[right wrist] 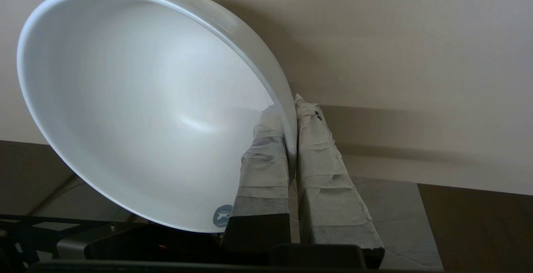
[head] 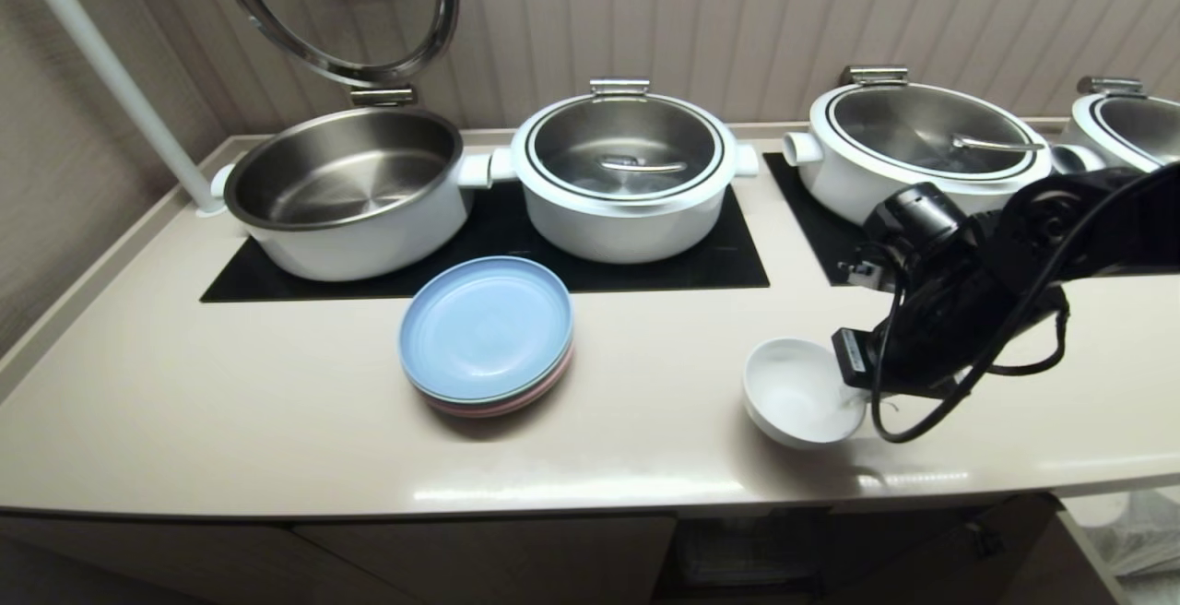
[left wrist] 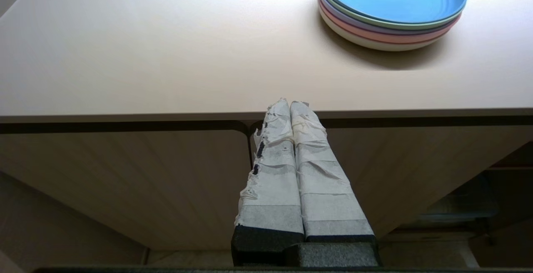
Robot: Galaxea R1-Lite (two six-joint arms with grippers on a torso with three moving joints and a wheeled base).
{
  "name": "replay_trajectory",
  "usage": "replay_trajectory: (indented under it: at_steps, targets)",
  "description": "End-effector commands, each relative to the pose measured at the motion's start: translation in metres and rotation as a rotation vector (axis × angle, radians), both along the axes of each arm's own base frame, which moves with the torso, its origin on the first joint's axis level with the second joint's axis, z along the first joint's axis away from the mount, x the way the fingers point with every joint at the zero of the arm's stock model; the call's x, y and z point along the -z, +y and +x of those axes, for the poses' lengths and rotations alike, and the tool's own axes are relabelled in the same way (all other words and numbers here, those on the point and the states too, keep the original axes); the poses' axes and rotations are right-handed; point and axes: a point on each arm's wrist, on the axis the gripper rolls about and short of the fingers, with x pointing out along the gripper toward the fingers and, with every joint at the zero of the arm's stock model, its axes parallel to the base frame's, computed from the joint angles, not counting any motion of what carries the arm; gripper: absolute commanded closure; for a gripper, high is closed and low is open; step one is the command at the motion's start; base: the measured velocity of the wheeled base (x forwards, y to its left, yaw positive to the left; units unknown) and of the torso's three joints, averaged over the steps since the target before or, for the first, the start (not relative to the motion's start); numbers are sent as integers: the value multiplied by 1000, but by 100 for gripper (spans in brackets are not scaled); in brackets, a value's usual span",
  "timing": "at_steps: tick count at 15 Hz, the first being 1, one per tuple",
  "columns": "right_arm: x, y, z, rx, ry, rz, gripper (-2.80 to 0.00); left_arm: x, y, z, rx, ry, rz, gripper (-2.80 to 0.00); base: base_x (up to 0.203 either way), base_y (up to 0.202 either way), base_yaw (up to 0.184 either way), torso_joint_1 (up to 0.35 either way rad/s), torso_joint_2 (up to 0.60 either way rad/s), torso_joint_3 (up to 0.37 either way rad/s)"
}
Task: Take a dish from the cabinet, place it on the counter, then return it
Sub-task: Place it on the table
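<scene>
Vertically ribbed beige wall panelling [head: 756, 24] behind; a white pole [head: 111, 70] slants at left, perhaps a support.

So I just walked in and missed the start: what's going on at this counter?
The robot's right claw is shut on the rim of a small, deep white ceramic bowl, holding it tilted over the front of the long cream-beige countertop. The left claw is shut and empty, parked below the counter's edge. A stack of pastel plates sits nearby, untouched.

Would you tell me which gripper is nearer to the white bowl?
The right. The right gripper is clamped on the white bowl's rim, one finger inside and one outside. The left gripper hangs shut below the counter's front edge, apart from it.
</scene>
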Motion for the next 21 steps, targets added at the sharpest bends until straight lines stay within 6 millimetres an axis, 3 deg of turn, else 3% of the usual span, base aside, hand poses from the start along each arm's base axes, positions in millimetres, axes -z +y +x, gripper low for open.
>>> replay_trajectory:
  at_steps: [1,14,15,21]
  targets:
    - [4,1,1,1,16,-3,0,0,0,0,0,0,0,0,0,0,0,0,0,0]
    - [15,3,9,-2,37,-11,0,0,0,0,1,0,0,0,0,0,0,0,0,0]
    - [15,3,9,-2,36,-11,-280,0,0,0,-2,-1,0,0,0,0,0,0,0,0]
    - [13,3,10,-2,23,-7,-280,0,0,0,1,0,0,0,0,0,0,0,0,0]
